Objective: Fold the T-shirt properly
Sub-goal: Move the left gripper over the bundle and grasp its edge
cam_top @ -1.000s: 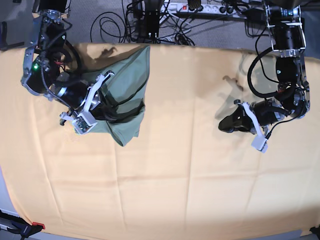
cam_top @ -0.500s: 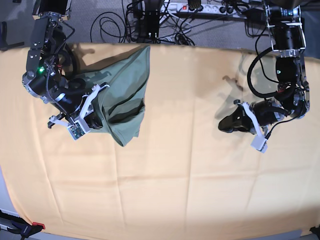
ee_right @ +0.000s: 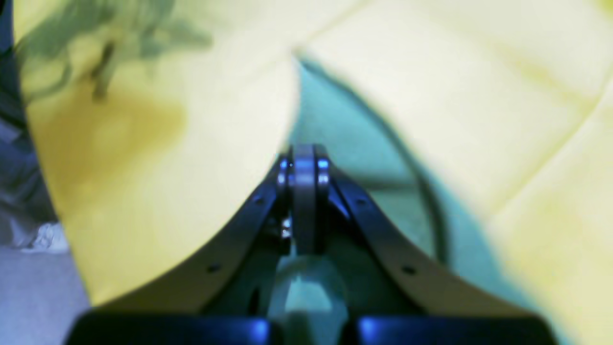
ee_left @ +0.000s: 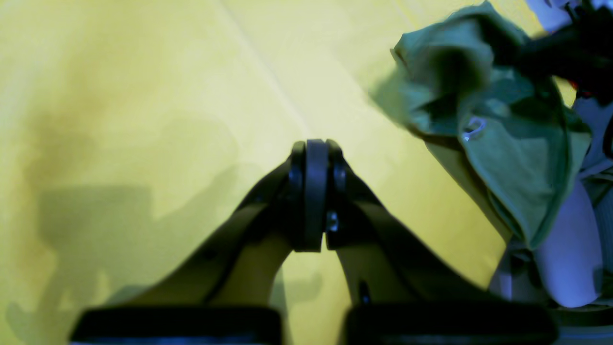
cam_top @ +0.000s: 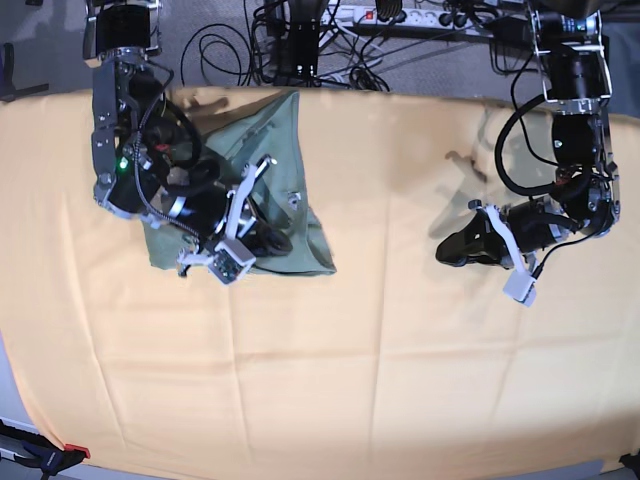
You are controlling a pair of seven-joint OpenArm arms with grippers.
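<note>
The sage-green T-shirt (cam_top: pixel 272 140) lies bunched at the back left of the yellow-orange cloth (cam_top: pixel 380 350), its lower edge reaching out to the right. My right gripper (cam_top: pixel 272 241) sits over its lower part, shut on the T-shirt. In the right wrist view the jaws (ee_right: pixel 303 163) are closed with green fabric (ee_right: pixel 345 139) running from the tips. My left gripper (cam_top: pixel 447 250) is shut and empty, well above bare cloth at the right. In the left wrist view the closed gripper (ee_left: pixel 313 148) points toward the crumpled T-shirt (ee_left: pixel 507 143) at the upper right.
The yellow-orange cloth covers the whole table. Black cables (cam_top: pixel 225 50) and a power strip (cam_top: pixel 400 15) lie behind the back edge. A red clamp (cam_top: pixel 70 452) grips the front left corner.
My right gripper has swung right with the T-shirt, and the shirt's lower edge now reaches further right. My left arm has not moved.
</note>
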